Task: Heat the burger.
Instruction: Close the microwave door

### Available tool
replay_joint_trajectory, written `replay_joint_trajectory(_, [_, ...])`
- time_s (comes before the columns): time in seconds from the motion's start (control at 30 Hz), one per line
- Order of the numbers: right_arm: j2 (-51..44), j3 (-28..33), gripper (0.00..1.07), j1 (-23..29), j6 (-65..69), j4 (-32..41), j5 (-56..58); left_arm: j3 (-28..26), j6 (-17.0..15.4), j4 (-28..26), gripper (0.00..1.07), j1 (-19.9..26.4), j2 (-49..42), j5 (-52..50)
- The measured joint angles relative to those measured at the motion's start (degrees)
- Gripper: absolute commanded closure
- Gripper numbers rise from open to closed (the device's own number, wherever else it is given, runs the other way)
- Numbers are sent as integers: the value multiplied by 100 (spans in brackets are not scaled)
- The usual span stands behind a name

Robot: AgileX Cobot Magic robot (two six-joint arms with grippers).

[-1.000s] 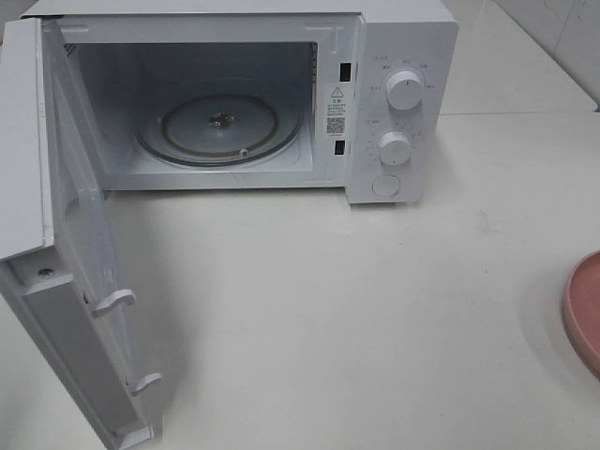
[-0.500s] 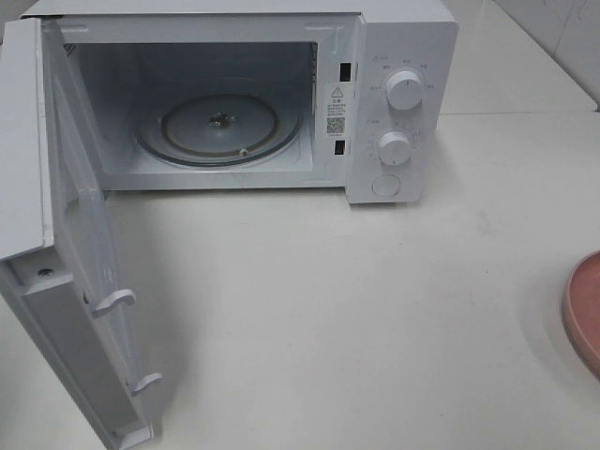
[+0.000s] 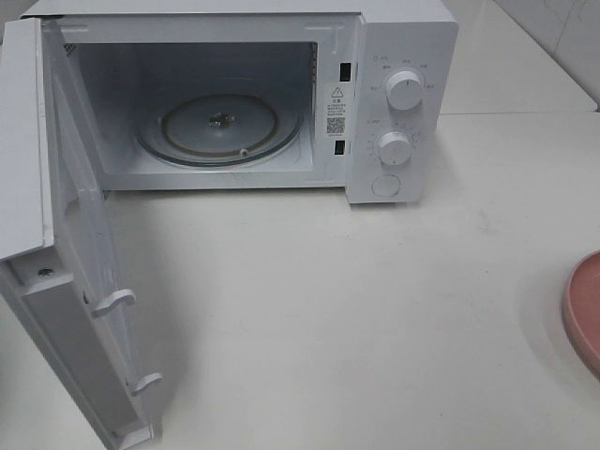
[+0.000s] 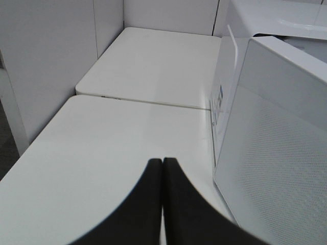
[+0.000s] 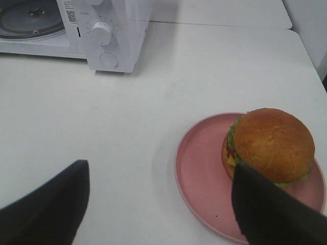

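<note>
1. From the high camera: a white table (image 3: 309, 319) with a white microwave (image 3: 394, 56) at the back. Its door (image 3: 66, 281) hangs wide open toward the left, and the glass turntable (image 3: 220, 127) inside is bare. At the far right edge only a sliver of a pink plate (image 3: 586, 314) shows. Neither arm appears here, and the burger is out of frame.

2. From the left wrist camera: the left gripper (image 4: 162, 168) has its two dark fingers pressed flat together with nothing between them. It hangs over bare table, just beside the outer face of the open door.

3. From the right wrist camera: the right gripper (image 5: 158, 204) has its fingers spread wide and empty, one on each side of the picture. Between and beyond them sits the burger (image 5: 271, 145) on the pink plate, resting toward one side of it rather than in the middle. The microwave's front with its knobs (image 5: 102, 33) is well apart from the plate.

4. My reading of progress: opening the door looks done. Left to do, I'd say: grasp the burger or its plate, carry it across onto the turntable, shut the door, and turn the knobs to start the heat.
</note>
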Motion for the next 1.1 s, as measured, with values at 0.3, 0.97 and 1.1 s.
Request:
replay_joint_trajectory(0.3, [0,0,31,0,0,0,0,0,-338,728,107,0,945,-1117])
replay_joint_trajectory(0.97, [0,0,31,0,0,0,0,-183,-2223,3363,107,-315,3432,-3564])
replay_joint_trajectory(1.1, [0,0,31,0,0,0,0,-286,-1994,3272,107,-751,3673,-3587])
